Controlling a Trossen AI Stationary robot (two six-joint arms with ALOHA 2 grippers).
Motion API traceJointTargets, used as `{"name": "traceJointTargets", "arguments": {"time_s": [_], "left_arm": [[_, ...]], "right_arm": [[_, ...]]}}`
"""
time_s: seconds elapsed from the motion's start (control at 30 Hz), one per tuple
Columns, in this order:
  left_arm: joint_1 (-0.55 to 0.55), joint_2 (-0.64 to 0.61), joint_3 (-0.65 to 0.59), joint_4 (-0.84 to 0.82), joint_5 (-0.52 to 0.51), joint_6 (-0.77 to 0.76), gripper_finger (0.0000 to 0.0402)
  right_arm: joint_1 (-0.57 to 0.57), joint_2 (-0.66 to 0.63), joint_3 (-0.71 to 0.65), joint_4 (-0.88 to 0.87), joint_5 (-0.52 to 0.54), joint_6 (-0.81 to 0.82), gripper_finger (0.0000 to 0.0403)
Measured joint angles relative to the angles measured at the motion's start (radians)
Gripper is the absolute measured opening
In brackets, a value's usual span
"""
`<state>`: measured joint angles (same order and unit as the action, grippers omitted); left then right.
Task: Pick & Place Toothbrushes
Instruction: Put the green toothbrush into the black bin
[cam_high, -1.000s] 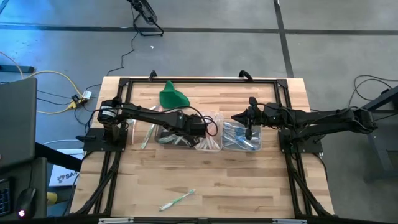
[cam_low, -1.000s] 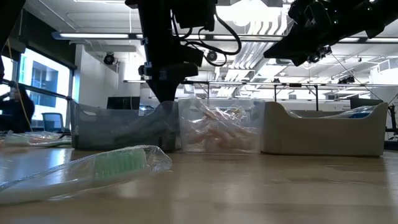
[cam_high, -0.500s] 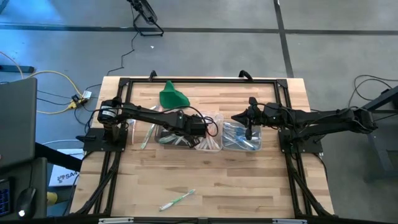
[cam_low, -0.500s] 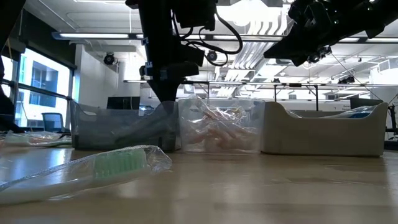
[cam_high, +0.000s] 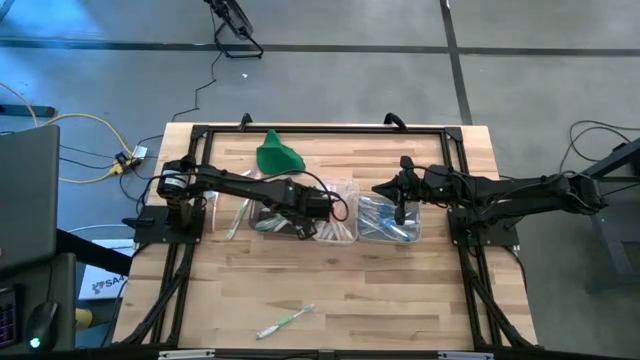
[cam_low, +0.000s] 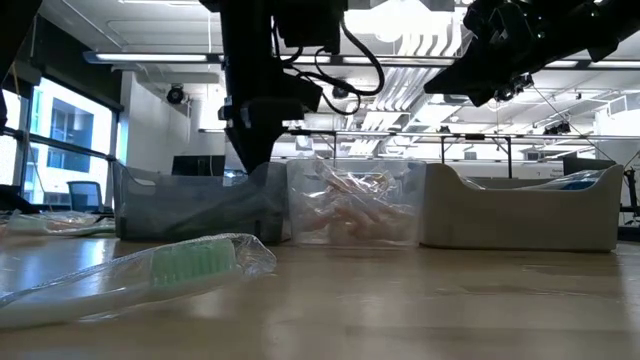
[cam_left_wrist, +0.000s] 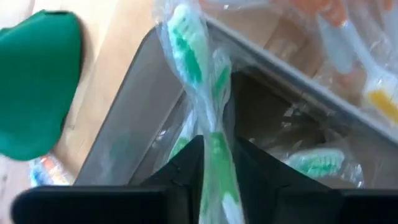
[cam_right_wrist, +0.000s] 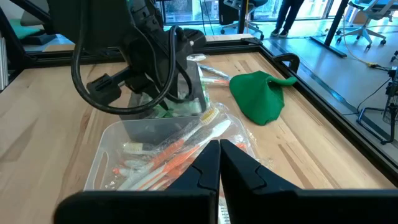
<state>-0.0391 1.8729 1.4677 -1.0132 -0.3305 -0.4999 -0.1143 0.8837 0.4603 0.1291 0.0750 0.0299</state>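
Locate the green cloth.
In the high view the green cloth lies on the table's far left part, just beyond the tubs, with the left gripper nearest.

Three tubs (cam_high: 329, 226) crowd the table's middle, green cloth (cam_high: 277, 155) behind, front planks (cam_high: 400, 290) mostly open

The table top (cam_high: 400, 280) is pale wood with a plank grain, edged by a black frame (cam_high: 320, 128). On it sits a solid green cloth lump (cam_high: 277, 155). A wrapped toothbrush (cam_high: 285, 321) lying alone is whitish with green bristles. Three tubs: the left tub (cam_left_wrist: 134, 124) holds green-and-white toothbrushes (cam_left_wrist: 205, 93), the middle tub (cam_right_wrist: 118, 149) orange-pink and white toothbrushes (cam_right_wrist: 180, 146), the right tub (cam_high: 388, 220) bluish ones. Both arms are black.
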Motion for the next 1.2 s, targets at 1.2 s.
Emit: {"name": "traceJointTargets", "arguments": {"time_s": [1.2], "left_arm": [[-0.003,-0.123,0.274,-0.498,0.038,-0.04,0.0034]], "right_arm": [[0.0,0.0,0.0,-0.076,0.001,-0.032,0.0003]]}}
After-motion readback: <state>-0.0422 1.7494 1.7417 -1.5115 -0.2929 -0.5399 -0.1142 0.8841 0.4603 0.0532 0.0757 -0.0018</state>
